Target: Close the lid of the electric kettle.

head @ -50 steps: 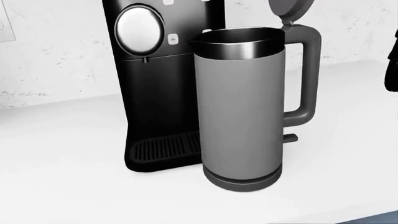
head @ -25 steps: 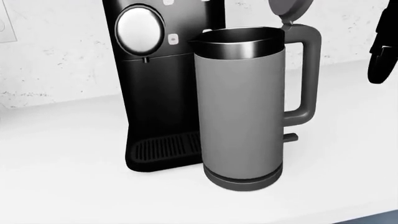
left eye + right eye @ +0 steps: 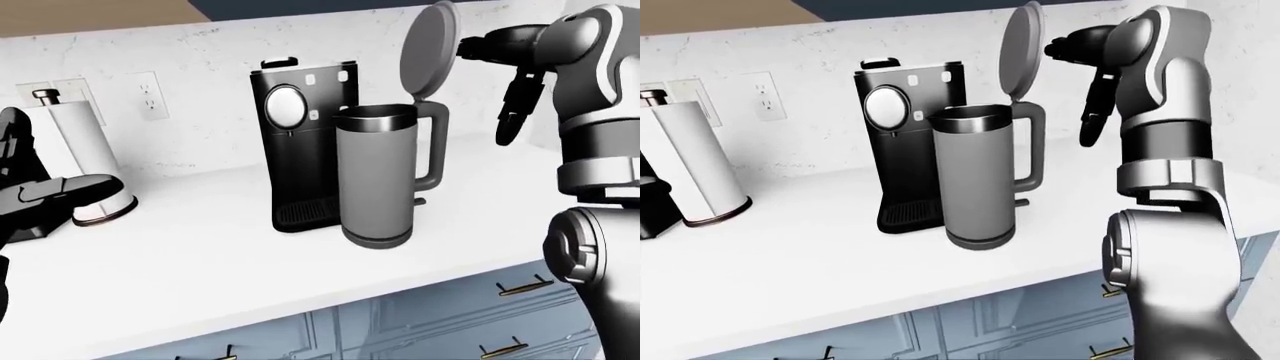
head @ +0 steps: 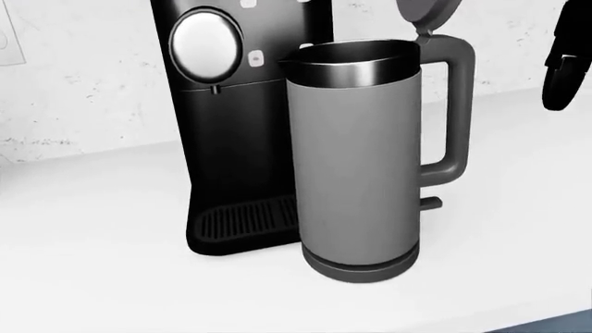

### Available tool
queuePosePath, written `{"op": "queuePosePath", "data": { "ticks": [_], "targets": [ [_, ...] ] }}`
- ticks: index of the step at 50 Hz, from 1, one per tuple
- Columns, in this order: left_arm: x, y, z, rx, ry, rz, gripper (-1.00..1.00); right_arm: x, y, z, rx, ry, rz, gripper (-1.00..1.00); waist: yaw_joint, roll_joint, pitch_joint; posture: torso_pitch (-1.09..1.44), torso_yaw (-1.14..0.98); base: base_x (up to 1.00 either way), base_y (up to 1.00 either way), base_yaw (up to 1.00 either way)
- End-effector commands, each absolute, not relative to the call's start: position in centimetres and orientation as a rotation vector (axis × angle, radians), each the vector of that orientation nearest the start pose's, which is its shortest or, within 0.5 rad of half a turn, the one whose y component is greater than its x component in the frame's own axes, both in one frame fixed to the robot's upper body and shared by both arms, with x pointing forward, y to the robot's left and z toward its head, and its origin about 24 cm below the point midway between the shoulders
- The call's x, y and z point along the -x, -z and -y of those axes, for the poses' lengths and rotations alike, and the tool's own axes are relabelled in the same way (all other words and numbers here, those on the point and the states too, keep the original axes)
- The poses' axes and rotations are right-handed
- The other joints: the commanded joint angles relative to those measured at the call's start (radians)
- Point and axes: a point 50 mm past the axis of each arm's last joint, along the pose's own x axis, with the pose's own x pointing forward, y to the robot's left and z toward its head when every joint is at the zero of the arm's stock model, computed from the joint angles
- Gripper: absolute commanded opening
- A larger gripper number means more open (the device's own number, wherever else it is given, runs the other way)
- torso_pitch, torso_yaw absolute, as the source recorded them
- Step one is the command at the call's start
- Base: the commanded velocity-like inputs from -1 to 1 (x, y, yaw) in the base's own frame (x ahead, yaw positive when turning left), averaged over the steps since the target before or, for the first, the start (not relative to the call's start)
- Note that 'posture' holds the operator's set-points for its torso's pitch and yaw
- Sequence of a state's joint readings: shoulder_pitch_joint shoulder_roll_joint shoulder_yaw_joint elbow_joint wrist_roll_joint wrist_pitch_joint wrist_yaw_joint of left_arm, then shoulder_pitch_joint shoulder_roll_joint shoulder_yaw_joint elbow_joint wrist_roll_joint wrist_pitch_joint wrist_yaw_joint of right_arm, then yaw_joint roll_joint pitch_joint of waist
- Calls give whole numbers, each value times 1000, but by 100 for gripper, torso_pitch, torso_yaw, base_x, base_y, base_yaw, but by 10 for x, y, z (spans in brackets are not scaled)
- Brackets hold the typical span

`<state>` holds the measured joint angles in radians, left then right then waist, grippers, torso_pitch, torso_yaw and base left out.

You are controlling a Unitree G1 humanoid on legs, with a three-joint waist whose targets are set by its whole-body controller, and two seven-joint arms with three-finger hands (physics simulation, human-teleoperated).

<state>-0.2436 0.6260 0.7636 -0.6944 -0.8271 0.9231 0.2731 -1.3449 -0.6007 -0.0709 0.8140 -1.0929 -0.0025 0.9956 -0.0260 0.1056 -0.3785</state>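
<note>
The grey electric kettle (image 3: pixel 378 180) stands on the white counter (image 3: pixel 200 255), up against a black coffee machine (image 3: pixel 305 150). Its round lid (image 3: pixel 428 49) stands open and upright above the handle (image 3: pixel 437 150). My right hand (image 3: pixel 512 105) hangs in the air to the right of the lid and handle, fingers pointing down, open and empty, not touching the kettle. It also shows at the right edge of the head view (image 4: pixel 563 69). My left hand (image 3: pixel 45 195) is low at the far left, open and empty, far from the kettle.
A paper towel roll (image 3: pixel 80 150) on a stand is at the left by my left hand. A wall outlet (image 3: pixel 150 94) is on the backsplash. Blue drawers (image 3: pixel 450 307) sit below the counter edge. My right arm (image 3: pixel 1165 150) fills the right side.
In the head view my right hand has risen and come slightly left at the right edge. The kettle and its open lid have not moved.
</note>
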Motion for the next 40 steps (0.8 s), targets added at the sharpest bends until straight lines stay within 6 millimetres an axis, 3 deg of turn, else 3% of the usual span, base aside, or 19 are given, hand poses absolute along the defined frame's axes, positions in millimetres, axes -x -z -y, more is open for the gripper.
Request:
{"op": "queuePosePath", "data": {
  "ticks": [1, 13, 26, 40],
  "targets": [
    [-198, -268, -290, 17, -331, 347, 100, -384, -344, 228, 1438, -209, -228, 100, 0, -3, 1, -67, 0, 0, 0, 0],
    [-198, -269, -289, 18, -330, 348, 100, -389, -347, 212, 1463, -240, -200, 100, 0, -2, 2, -67, 0, 0, 0, 0],
    [-198, -270, -290, 20, -332, 349, 100, -394, -352, 173, 1487, -319, -126, 100, -6, 8, 4, -67, 0, 0, 0, 0],
    [-198, -271, -293, 23, -339, 352, 100, -383, -348, 135, 1531, -438, -49, 100, -5, 4, 9, -67, 0, 0, 0, 0]
  ]
}}
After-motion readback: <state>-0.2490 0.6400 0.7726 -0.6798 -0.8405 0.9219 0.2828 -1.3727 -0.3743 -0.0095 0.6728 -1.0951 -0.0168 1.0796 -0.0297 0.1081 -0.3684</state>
